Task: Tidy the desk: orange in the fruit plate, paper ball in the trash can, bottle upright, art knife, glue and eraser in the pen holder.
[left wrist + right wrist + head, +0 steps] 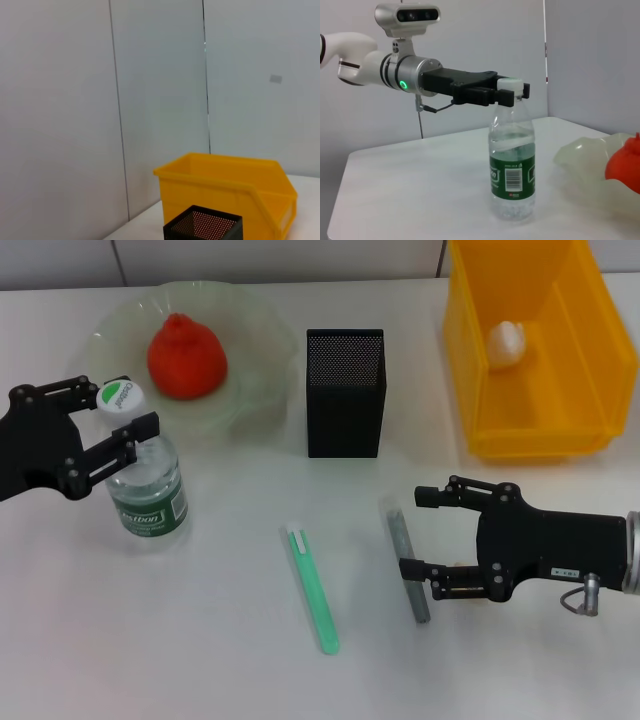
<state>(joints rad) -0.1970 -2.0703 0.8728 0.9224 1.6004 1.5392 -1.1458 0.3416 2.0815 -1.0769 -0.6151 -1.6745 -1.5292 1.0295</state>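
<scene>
Head view shows my left gripper (122, 433) jaws closed on the upright bottle (146, 483) at frame left, so next I release, while my right gripper (415, 535) jaws hover, open, above the grey art knife (406, 562).

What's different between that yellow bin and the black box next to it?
The trash can is bright yellow solid plastic; the pen holder is black metal mesh. The trash can is wide and low with sloping walls, while the pen holder is narrow, square and taller than wide. The trash can holds a paper ball; nothing shows in the pen holder. Both stand upright and open-topped on the desk.
</scene>
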